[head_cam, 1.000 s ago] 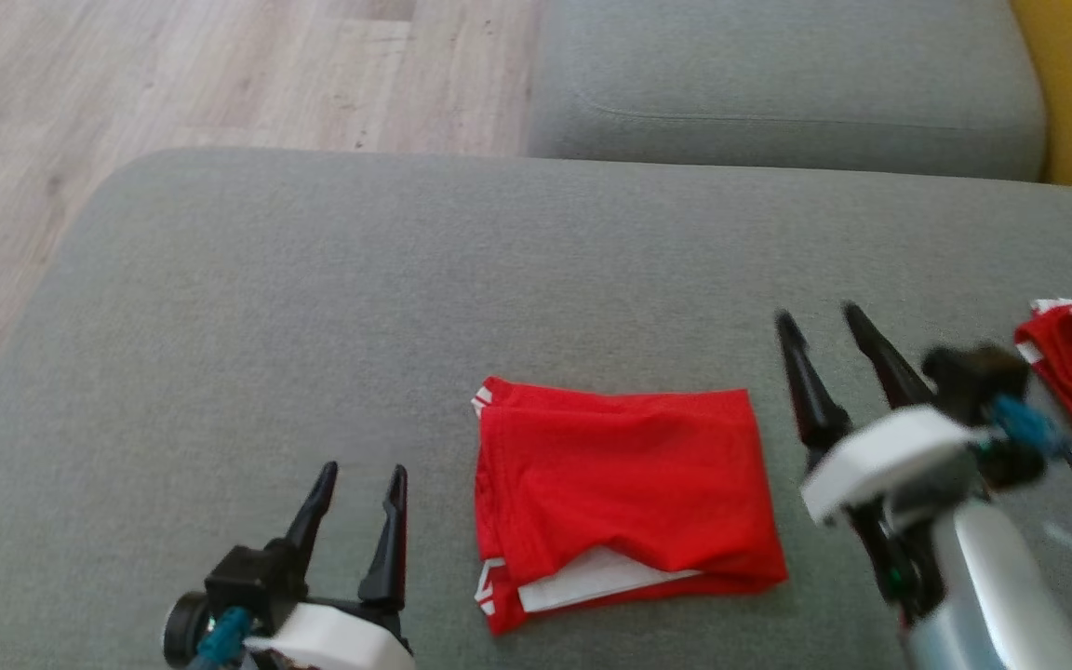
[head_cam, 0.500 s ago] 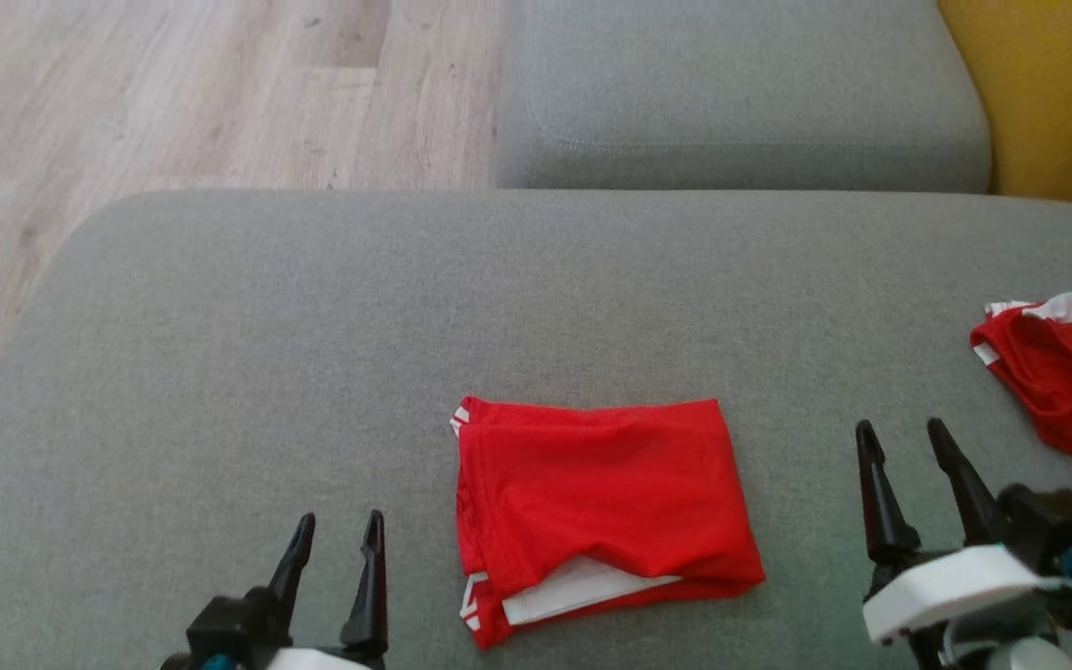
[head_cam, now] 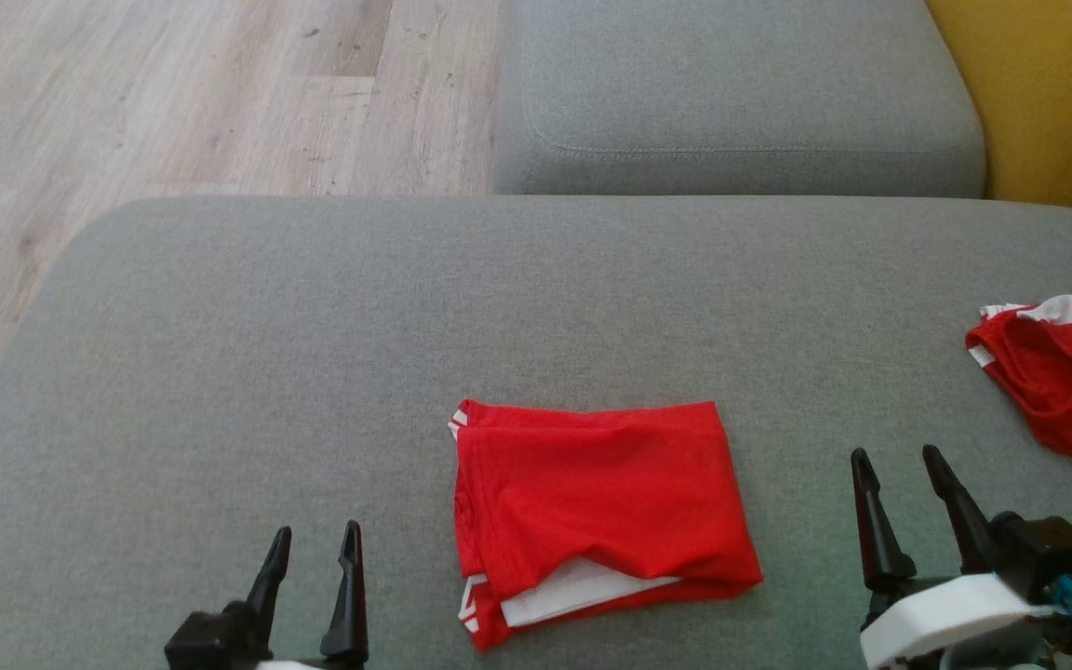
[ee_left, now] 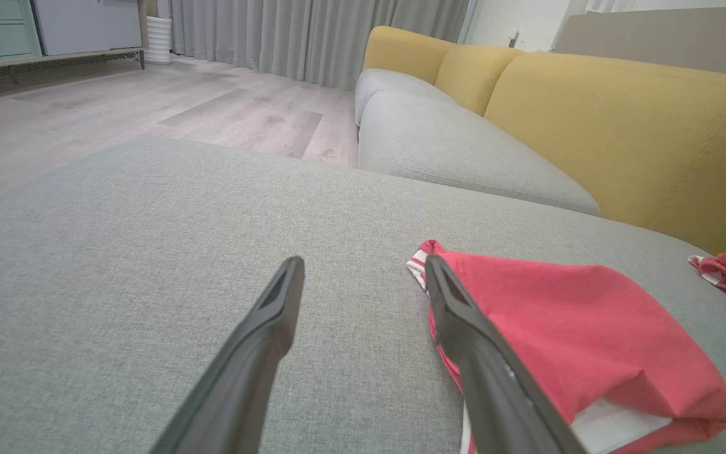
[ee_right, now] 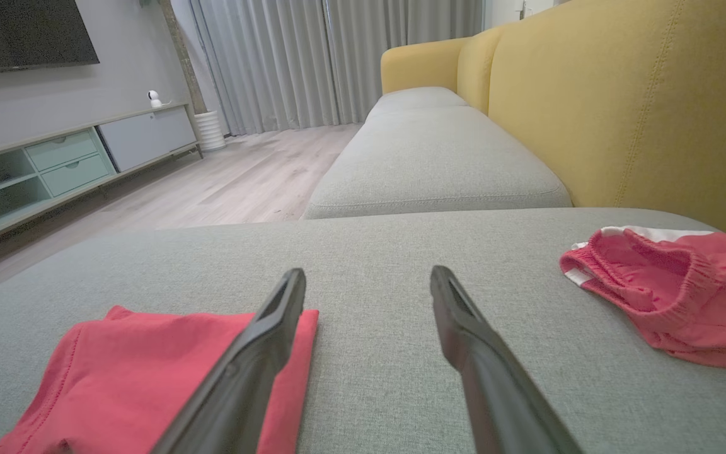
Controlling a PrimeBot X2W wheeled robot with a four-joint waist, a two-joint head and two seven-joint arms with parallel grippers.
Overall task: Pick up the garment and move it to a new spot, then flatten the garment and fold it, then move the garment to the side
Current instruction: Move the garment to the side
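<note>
A red garment (head_cam: 596, 507) with white trim lies folded into a rough rectangle on the grey sofa cushion (head_cam: 313, 326), near its front edge. My left gripper (head_cam: 315, 540) stands open to its left, empty, fingers pointing away from me. To the garment's right my right gripper (head_cam: 896, 459) is open and empty too. The left wrist view has the garment (ee_left: 564, 328) just right of that gripper (ee_left: 363, 271), and in the right wrist view the garment (ee_right: 149, 378) lies left of and under the left finger of the right gripper (ee_right: 369, 277).
A second red garment (head_cam: 1062, 377) lies crumpled at the cushion's right edge, also in the right wrist view (ee_right: 672, 296). Another grey cushion (head_cam: 731, 102) and the yellow backrest (head_cam: 1048, 93) lie beyond. Wooden floor (head_cam: 173, 102) is off to the left.
Both grippers have drawn back toward me, the right one markedly away from the garment's right side. The camera has shifted a little. The folded garment lies unmoved.
</note>
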